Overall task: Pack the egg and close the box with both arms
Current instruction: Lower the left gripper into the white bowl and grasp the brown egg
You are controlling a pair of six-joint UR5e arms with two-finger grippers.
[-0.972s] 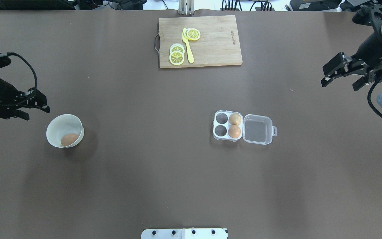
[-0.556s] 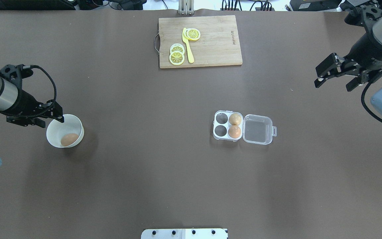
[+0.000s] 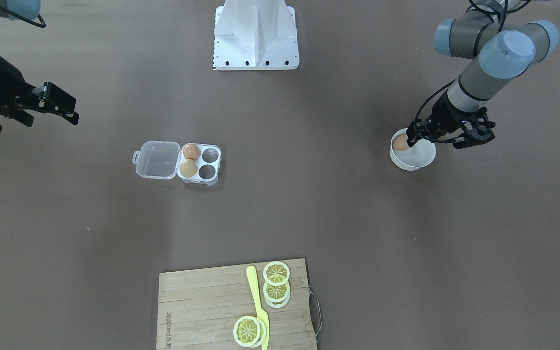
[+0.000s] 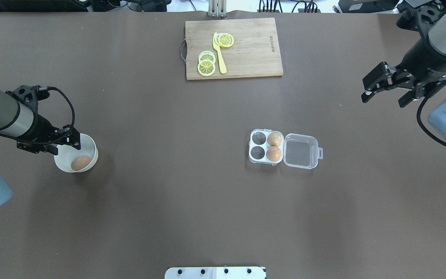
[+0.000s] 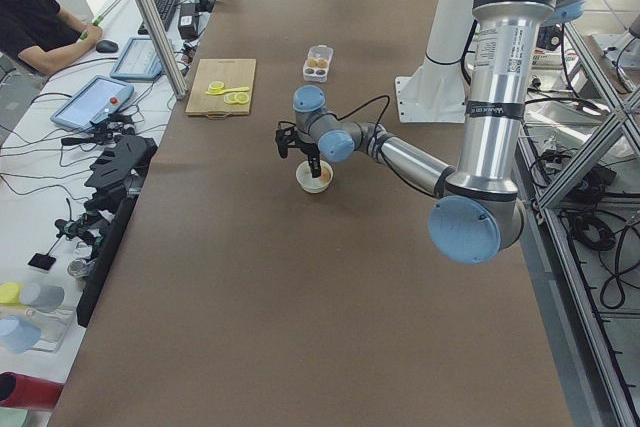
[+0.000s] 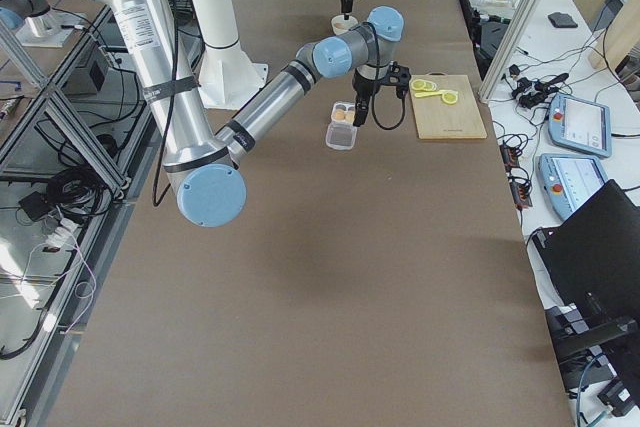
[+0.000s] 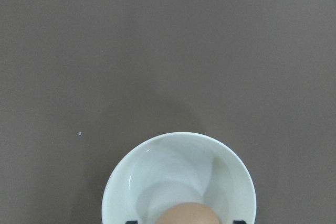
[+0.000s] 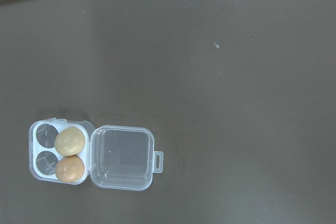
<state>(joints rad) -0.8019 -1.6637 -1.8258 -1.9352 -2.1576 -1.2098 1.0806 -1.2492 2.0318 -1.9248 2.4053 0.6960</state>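
The orange-brown egg (image 4: 80,163) lies in a round white bowl (image 4: 90,146) at the table's left; it also shows in the left wrist view (image 7: 186,214). My left gripper (image 4: 75,142) is open and empty, over the bowl's left rim just beside the egg. The clear box (image 4: 259,159) stands right of centre, its lid (image 4: 301,151) flat open to the right. A paler tan egg (image 4: 274,138) and a brown egg (image 4: 273,154) fill the two cells nearest the lid; the other two are empty. My right gripper (image 4: 383,99) is open and empty, high at the far right.
A wooden cutting board (image 4: 254,50) with lemon slices (image 4: 206,65) and a yellow knife (image 4: 219,54) lies at the far middle edge. The white robot base (image 3: 255,36) stands at the near edge. A person (image 5: 35,22) sits beyond the table.
My left gripper has moved right, from left of the bowl to over its rim. My right gripper has drifted a little left. Both stay open.
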